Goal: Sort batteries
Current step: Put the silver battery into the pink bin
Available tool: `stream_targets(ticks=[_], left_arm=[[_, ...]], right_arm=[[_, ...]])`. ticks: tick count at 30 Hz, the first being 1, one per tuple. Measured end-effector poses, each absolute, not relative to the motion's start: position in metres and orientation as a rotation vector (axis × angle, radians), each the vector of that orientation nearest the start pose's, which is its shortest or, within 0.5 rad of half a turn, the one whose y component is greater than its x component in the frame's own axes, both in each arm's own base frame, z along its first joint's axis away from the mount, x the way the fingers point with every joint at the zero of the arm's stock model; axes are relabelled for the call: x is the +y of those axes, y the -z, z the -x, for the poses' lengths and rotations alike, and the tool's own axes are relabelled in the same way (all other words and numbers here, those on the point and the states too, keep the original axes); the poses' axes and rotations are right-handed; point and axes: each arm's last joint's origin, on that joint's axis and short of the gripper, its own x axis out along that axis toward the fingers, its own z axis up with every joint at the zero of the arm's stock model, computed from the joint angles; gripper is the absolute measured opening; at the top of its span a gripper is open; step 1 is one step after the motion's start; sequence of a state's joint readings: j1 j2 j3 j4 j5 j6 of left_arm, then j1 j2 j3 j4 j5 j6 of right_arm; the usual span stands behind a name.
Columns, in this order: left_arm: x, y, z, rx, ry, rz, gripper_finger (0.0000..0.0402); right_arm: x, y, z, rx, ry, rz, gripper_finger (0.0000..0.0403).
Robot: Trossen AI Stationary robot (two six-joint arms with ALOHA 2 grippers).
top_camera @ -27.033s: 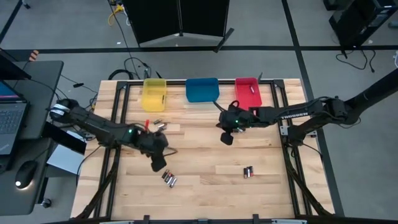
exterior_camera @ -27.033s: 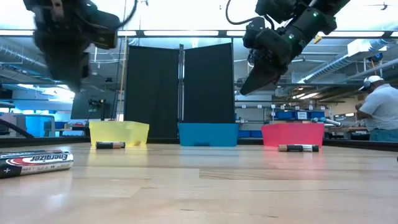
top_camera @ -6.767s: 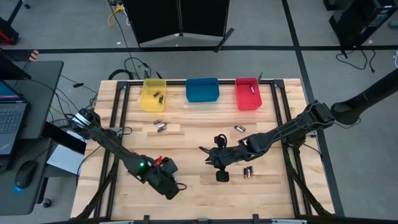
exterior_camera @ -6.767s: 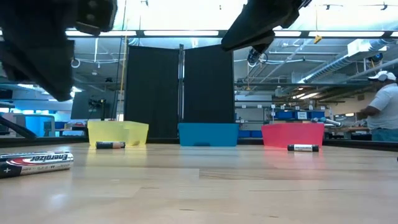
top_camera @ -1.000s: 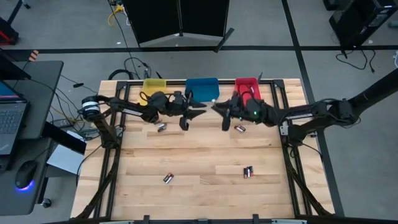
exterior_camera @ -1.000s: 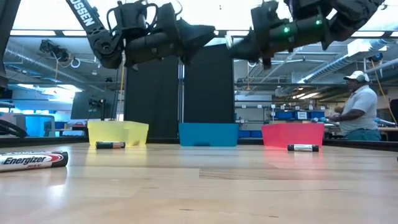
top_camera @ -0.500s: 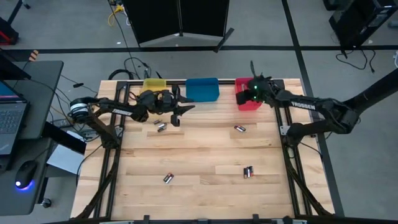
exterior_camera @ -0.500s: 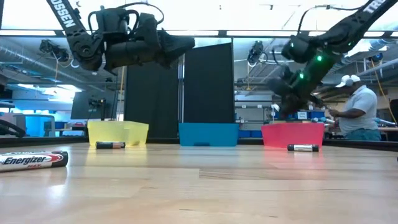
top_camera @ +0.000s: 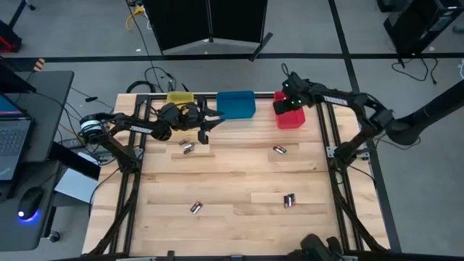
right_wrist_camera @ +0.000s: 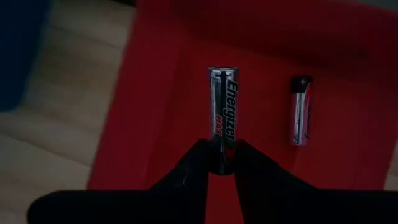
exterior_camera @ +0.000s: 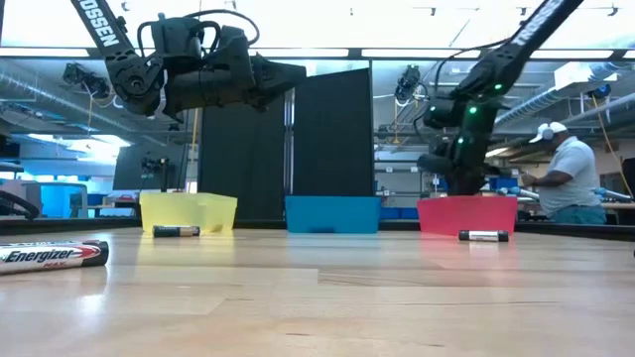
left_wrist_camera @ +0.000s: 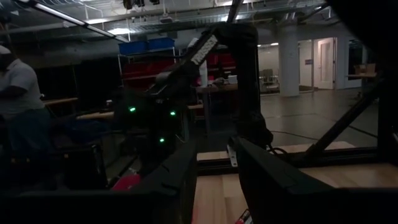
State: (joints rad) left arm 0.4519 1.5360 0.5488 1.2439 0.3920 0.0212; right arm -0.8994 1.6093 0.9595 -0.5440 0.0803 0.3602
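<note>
Taking the red bin as the landmark: nearest the camera side, well short of it, loose batteries lie on the tabletop, two pairs, with another cell just in front of the bin. Directly over the bin hangs the right hand, clenched on an Energizer battery; another battery lies inside. The step looks like the drop-off (releasing should land it in red). Far across from the bin, over the yellow bin, the left hand hovers with fingers parted, apparently empty. That yellow bin's contents are hidden.
</note>
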Motion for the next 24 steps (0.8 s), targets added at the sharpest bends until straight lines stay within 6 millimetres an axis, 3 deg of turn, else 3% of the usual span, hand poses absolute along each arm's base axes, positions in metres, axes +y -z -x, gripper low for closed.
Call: stream_targets(ticks=[6, 17, 24], left_arm=[[0.115, -0.223, -0.263, -0.262, -0.061, -0.137, 0.0122], [0.114, -0.226, -0.262, -0.280, -0.036, -0.148, 0.0120], [0.114, -0.221, -0.263, -0.229, -0.023, -0.123, 0.0120]], right_arm=[[-0.249, -0.162, -0.191, 1.133, 1.056, -0.825, 0.0065], [-0.260, -0.143, -0.189, 1.180, 1.038, -0.892, 0.0067], [-0.259, -0.143, -0.188, 1.204, 1.008, -0.870, 0.0149]])
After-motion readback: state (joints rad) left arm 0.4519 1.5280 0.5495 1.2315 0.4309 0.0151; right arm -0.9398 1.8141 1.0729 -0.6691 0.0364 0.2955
